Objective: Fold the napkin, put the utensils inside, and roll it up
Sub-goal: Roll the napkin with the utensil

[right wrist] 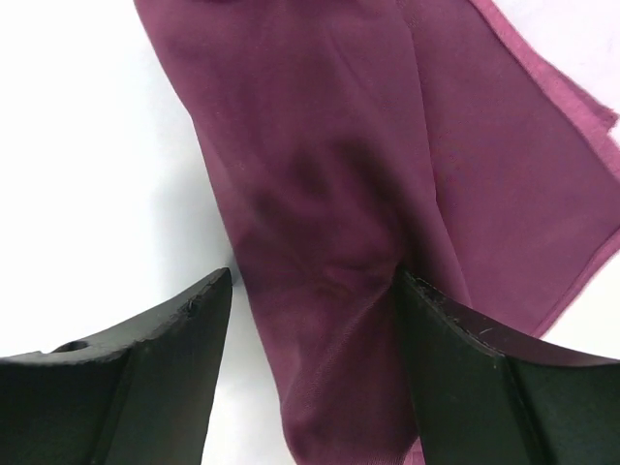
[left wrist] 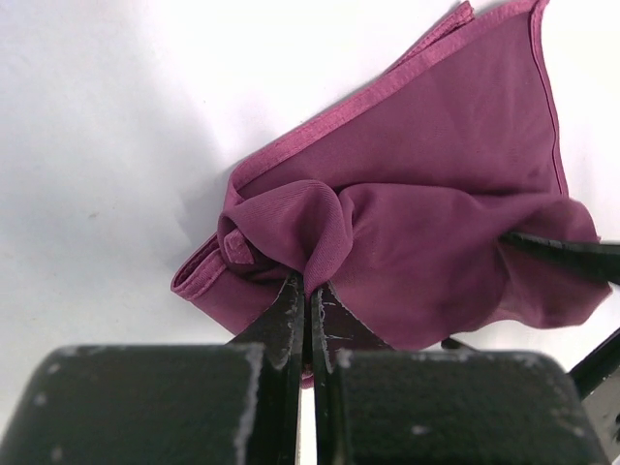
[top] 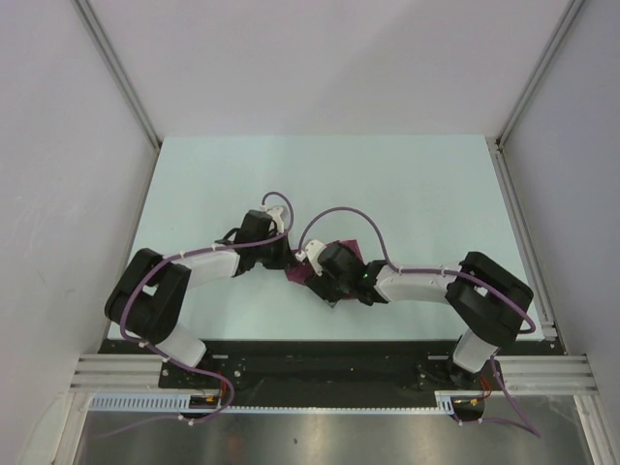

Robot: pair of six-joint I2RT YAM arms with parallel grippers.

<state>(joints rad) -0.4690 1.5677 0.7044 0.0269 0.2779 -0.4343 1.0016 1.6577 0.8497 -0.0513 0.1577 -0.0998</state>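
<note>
Magenta napkin (left wrist: 436,145) bunched, long axis left-right, left fingers (left wrist: 287,320) clamped on it, right fingers (right wrist: 165,358) apart

Item: napkin (left wrist: 436,194). Thin magenta-purple cloth with a slight sheen and a stitched hem along its edges. It lies on the pale table (left wrist: 97,116), folded over on itself in a compact, layered heap. The near side is bunched, with soft folds gathering to one raised point and a small rolled corner just beside it. The far layers lie flatter, hems meeting at a corner. Overhead view: napkin (top: 346,248) near the table's centre, only small patches showing. Right wrist view: napkin (right wrist: 368,194) creased lengthwise, with shadowed folds.
</note>
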